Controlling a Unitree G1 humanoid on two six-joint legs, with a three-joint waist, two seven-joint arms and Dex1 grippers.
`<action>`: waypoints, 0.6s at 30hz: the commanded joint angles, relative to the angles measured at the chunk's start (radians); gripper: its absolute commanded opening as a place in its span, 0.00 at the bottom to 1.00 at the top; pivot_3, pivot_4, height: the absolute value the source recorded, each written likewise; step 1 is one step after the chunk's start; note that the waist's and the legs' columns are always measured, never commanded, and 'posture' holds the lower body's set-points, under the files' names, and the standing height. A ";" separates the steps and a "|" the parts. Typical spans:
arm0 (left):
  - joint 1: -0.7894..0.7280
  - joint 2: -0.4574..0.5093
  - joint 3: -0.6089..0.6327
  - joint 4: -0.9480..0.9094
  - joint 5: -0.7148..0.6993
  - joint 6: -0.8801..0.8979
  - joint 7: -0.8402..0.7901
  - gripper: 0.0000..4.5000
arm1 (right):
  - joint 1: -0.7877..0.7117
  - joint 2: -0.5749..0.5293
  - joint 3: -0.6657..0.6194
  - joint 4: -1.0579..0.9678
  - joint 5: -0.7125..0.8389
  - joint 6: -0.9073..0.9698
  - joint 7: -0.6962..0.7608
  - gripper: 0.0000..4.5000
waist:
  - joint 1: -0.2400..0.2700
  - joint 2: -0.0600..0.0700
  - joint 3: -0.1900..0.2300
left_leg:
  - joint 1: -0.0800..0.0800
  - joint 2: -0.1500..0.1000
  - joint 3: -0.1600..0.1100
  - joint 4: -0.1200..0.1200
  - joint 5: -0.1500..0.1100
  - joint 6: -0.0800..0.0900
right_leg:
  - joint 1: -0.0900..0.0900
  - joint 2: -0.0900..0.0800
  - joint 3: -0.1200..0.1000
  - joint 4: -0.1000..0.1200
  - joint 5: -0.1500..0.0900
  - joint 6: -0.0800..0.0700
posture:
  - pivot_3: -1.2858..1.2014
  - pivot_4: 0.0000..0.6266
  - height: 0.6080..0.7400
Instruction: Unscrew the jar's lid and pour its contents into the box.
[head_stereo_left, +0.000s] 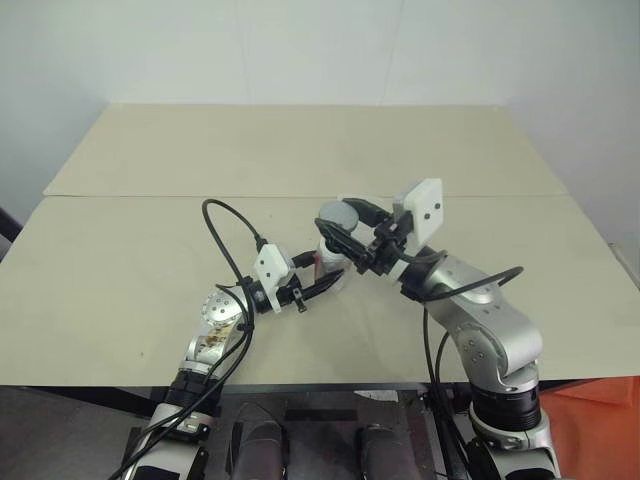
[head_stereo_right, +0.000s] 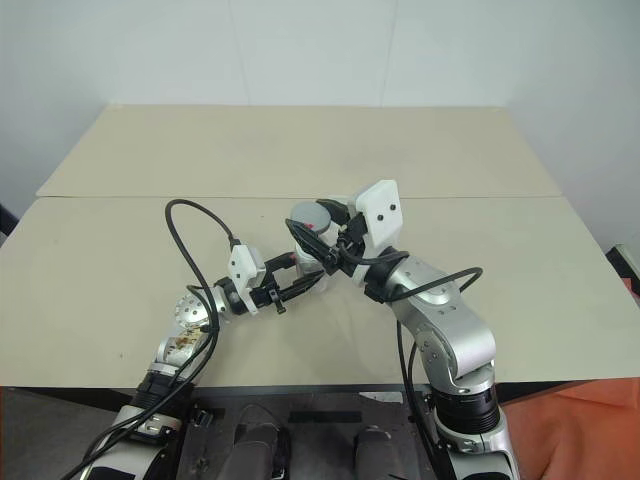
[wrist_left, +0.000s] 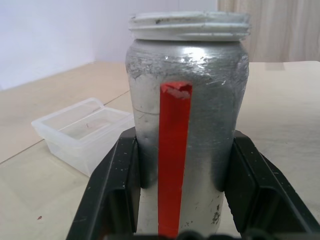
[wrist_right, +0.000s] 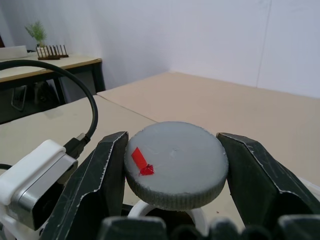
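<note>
At left in the left wrist view we are seeing the clear plastic rectangular box (wrist_left: 80, 132), hidden from our head views. Our left gripper (wrist_left: 181, 185) is pinching the silver-grey cylindrical jar (wrist_left: 186, 120); our right gripper (wrist_right: 175, 165) is clamping the round grey lid (wrist_right: 176, 162), lifted off.

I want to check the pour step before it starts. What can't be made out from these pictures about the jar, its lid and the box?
- Contents: hidden by the opaque wall of the jar, left wrist view.
- Jar base: cut off by that picture's bottom edge, between the left gripper fingers.
- Box: its far end hidden behind the jar; in the eye views the arms cover it.
- Gap between lid and jar mouth: hidden beneath the lid, which the right gripper clamps, right wrist view.
</note>
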 joint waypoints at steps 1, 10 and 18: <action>-0.001 -0.003 0.010 -0.027 -0.010 -0.010 0.003 0.43 | -0.015 -0.021 -0.076 -0.038 0.007 -0.010 -0.040 0.62 | 0.001 0.000 0.000 | 0.000 0.000 0.000 0.000 0.000 0.000 | 0.000 0.000 0.000 0.000 0.000 0.000 | 0.52 0.24 1.00; -0.038 0.003 0.035 -0.002 -0.010 -0.007 0.019 0.43 | 0.115 -0.202 -0.101 0.057 -0.164 0.058 -0.130 0.62 | 0.000 0.000 0.000 | 0.000 0.000 0.003 0.000 0.000 0.000 | 0.000 0.000 0.000 0.000 0.000 0.000 | 0.52 0.24 1.00; -0.057 0.007 0.046 0.024 0.001 -0.014 0.031 0.43 | 0.182 -0.185 -0.076 0.135 -0.219 0.169 -0.184 0.62 | -0.002 0.000 0.000 | 0.000 0.000 0.005 0.000 0.000 0.000 | 0.000 0.000 0.001 0.000 0.000 0.000 | 0.52 0.24 1.00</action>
